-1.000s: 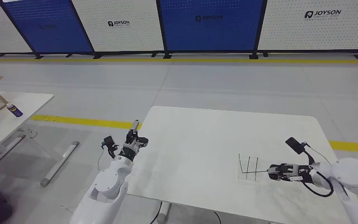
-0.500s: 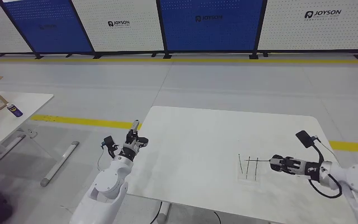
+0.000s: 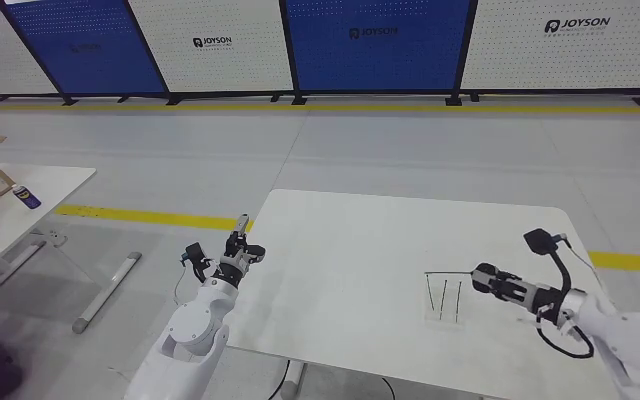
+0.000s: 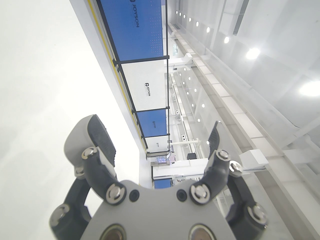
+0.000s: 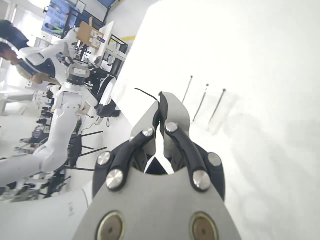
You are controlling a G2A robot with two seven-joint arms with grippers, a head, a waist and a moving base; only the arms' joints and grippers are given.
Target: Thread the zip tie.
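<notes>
Bright ceiling lamps (image 4: pixel 252 53); table (image 3: pixel 350 260) glares, probably overexposed; wrist-view edges warped.

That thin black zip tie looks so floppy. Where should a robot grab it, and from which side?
By one end, pinched between the fingers, coming in from the right side of the table. The right gripper holds the zip tie that way: shut on its end, with the thin strip sticking out free near the upright pins. That is probably the easiest way to aim it.

White table (image 3: pixel 340 270), rounded corners; clear base (image 3: pixel 443 318) with three upright pins (image 3: pixel 442 297) near right front edge.
</notes>
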